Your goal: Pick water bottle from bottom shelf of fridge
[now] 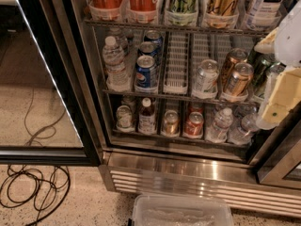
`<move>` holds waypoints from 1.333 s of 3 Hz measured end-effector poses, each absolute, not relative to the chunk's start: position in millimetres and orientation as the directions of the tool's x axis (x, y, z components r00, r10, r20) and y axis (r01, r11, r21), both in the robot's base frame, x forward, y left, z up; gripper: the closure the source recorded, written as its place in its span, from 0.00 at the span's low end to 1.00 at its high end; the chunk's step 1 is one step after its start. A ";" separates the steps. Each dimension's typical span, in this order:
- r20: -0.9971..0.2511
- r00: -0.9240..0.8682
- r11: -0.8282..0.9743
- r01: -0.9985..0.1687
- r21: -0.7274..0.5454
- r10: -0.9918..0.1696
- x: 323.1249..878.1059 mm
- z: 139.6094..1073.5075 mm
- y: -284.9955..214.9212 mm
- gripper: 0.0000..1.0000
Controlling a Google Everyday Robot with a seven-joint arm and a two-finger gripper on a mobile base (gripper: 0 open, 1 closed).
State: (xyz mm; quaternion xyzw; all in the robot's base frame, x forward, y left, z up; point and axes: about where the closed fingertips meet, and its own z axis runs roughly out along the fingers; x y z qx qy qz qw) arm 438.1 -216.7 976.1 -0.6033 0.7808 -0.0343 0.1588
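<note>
With the fridge (pixel 188 166) door open, the robot's hand (pixel 278 100) hangs at the right edge of the racks, just above and to the right of its target; it is open. The water bottle (pixel 218 125) stands at the front of a lane on the bottom shelf (pixel 155 136), beside a red can (pixel 194 125). Whitish dividers keep the drinks in single file, within reach from the front. A lidded plastic tub (pixel 181 210) sits on the floor below, its contents unclear.
</note>
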 end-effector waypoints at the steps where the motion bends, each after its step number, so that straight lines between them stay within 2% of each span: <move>1: -0.207 -0.222 0.270 -0.931 -0.245 -0.953 438.1 976.1 -216.7 0.00; 2: -0.256 -0.233 0.297 -0.921 -0.253 -0.938 438.2 969.1 -218.5 0.00; 3: -0.357 -0.271 0.366 -0.901 -0.233 -0.894 436.5 938.4 -220.5 0.00; 4: -0.379 -0.272 0.383 -0.887 -0.258 -0.885 442.4 940.4 -219.8 0.00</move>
